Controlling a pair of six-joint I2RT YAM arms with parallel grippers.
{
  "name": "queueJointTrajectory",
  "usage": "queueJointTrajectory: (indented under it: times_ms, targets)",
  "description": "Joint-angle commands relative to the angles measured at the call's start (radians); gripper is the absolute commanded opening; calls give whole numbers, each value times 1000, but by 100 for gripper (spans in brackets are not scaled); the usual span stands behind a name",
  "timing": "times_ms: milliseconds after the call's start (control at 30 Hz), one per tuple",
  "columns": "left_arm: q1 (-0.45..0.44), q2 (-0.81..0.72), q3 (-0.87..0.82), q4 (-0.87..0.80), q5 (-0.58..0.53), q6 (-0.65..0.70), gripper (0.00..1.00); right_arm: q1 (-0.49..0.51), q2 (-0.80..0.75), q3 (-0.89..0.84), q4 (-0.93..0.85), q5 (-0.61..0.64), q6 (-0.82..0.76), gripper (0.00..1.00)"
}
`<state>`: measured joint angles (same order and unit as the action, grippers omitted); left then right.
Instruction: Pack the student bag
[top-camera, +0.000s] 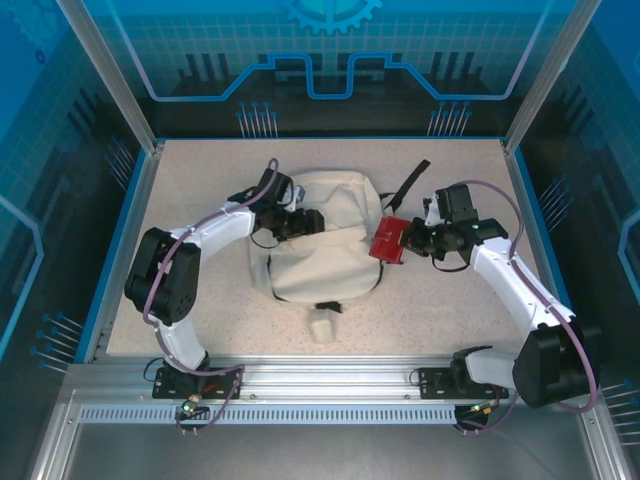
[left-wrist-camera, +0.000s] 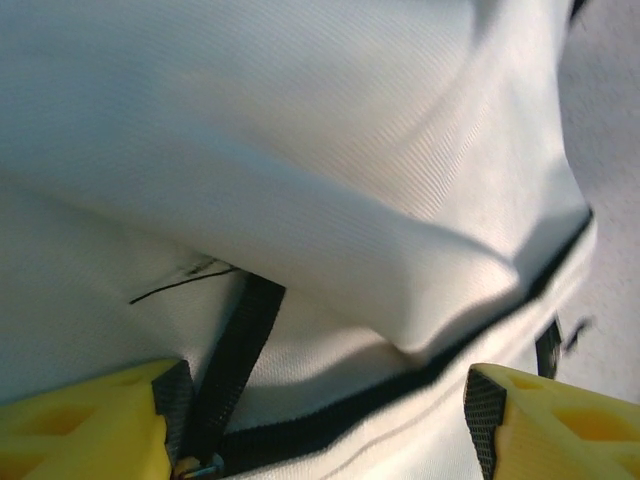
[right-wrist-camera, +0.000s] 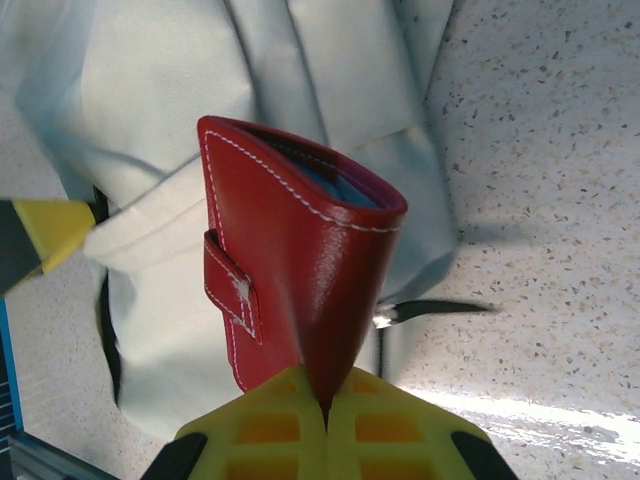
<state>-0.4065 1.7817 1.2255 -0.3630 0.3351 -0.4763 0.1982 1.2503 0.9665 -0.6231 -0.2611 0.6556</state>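
Observation:
The student bag (top-camera: 320, 255) is a cream fabric backpack with black zip trim, lying flat in the middle of the table. My left gripper (top-camera: 303, 222) is moving just above its upper part. In the left wrist view its yellow fingers (left-wrist-camera: 90, 425) stand wide apart and open, with the bag's cloth (left-wrist-camera: 300, 150) and a black zip line (left-wrist-camera: 330, 415) between them. My right gripper (top-camera: 414, 240) hovers at the bag's right edge, shut on a red wallet (top-camera: 387, 243). White stitching and a tab show on the wallet (right-wrist-camera: 290, 270), which sticks out from the closed gripper (right-wrist-camera: 325, 405) over the bag (right-wrist-camera: 160, 120).
A small cream object (top-camera: 322, 326) lies just in front of the bag. A black strap (top-camera: 408, 185) trails off the bag's top right onto the speckled table (top-camera: 200, 180). Blue rails and posts (top-camera: 130, 200) bound the table on each side.

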Motion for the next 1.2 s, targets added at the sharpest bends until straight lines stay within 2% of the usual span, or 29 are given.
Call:
queueJointTrajectory:
  times_ms: [0,100,200,433,667,1167]
  targets:
    - [-61,-51,-14,-78,-19,-112,75,13,-2,34,-23,26,24,0]
    - [-64,-103,25,-157,-162,-124,76,13,-8,28,-20,28,36,0]
    - [-80,-151,57,-199,-223,-140,73,13,-24,16,-11,30,48,0]
    - [-139,-122,100,-171,-245,-304,56,13,-44,-10,8,31,76,0]
    - [-158,-12,157,-176,-320,-426,59,14,-47,-18,11,23,81,0]
    - [-153,142,297,-192,-383,-429,54,36,-49,-35,61,-47,101,0]
